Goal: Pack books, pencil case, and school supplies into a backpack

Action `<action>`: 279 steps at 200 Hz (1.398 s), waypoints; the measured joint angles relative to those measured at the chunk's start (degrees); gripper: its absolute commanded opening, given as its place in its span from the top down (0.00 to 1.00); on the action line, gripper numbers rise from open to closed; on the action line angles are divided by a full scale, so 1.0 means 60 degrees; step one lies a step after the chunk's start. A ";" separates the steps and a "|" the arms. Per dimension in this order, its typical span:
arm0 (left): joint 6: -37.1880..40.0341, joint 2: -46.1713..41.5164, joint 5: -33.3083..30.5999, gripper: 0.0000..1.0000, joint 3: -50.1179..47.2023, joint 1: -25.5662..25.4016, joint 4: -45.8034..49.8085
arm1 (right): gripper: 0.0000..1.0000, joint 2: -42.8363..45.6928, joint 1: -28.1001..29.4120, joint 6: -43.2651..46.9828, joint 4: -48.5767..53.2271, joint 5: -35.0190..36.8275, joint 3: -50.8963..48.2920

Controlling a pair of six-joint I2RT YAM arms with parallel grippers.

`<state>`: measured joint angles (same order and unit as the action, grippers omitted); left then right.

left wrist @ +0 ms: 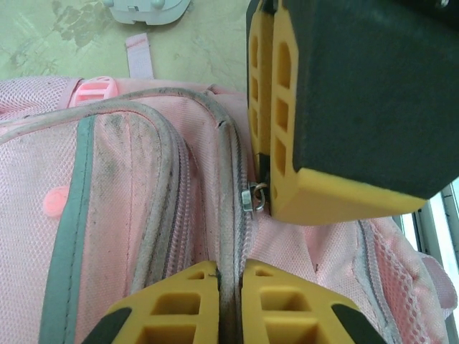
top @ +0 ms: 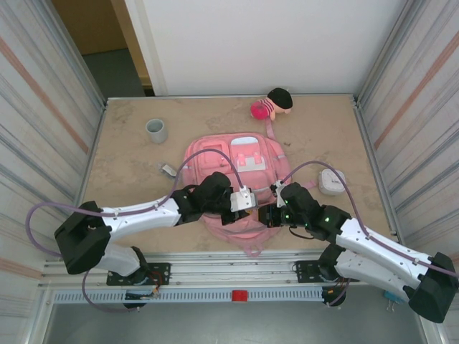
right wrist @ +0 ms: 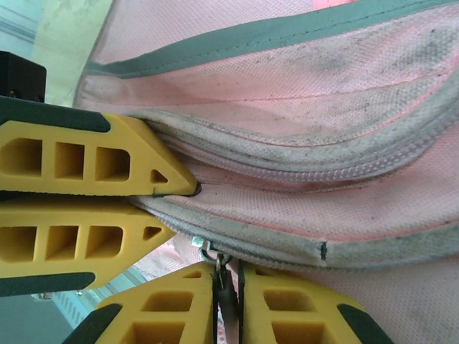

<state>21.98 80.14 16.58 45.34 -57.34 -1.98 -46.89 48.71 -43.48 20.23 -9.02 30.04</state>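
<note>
Carefully now: both grippers are at the backpack [top: 229, 154] close together, at its end by the near edge of the table [top: 129, 208], and that is where trouble could start. Your left gripper [left wrist: 229, 272] has its fingers [left wrist: 172, 304] pressed together on a ridge of grimy piping [left wrist: 231, 236] beside the zip, pinching soft material only. If that ridge slides out, nothing anchors the bag, and I judge the whole backpack would drag across the table instead of the zip running. Just to its right, your right gripper [right wrist: 228, 272] has its fingers loosely around the small metal zipper pull [left wrist: 254, 195]. The pull is thin and hangs from a little ring, so it could twist or slip free. A tug off the line of the track could also jam the slider in the cloth. The two grippers nearly touch, so a sideways move risks knocking one against the other.

The backpack lies flat in the middle of the table, pockets up, one end reaching the near edge. From the left you have pink fabric with a fine woven grain, then a grey trim band [left wrist: 72, 215], then rounded piping smudged grey. Last comes the zip [right wrist: 344, 170], whose teeth look shut along the stretch that shows, so I judge the compartment not yet opened. The bag is soft and limp; expect it to bunch.
</note>
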 measured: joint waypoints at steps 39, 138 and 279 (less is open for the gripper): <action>-0.0076 -0.0022 0.0007 0.90 -0.0025 0.0000 -0.0102 | 0.74 -0.0062 0.0004 -0.0153 -0.0219 0.0025 -0.0047; -0.0532 -0.0102 0.0120 0.91 -0.0186 0.0124 -0.0470 | 0.99 0.0124 0.0004 -0.0430 -0.0466 0.0386 -0.0240; -0.0076 -0.1395 -0.0342 0.63 -0.0525 0.0270 0.0896 | 1.00 0.1005 -0.1807 0.0484 0.1202 -0.0896 -0.0025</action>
<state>21.52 71.77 14.52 42.19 -55.72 3.40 -40.86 37.87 -40.58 27.44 -14.39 29.89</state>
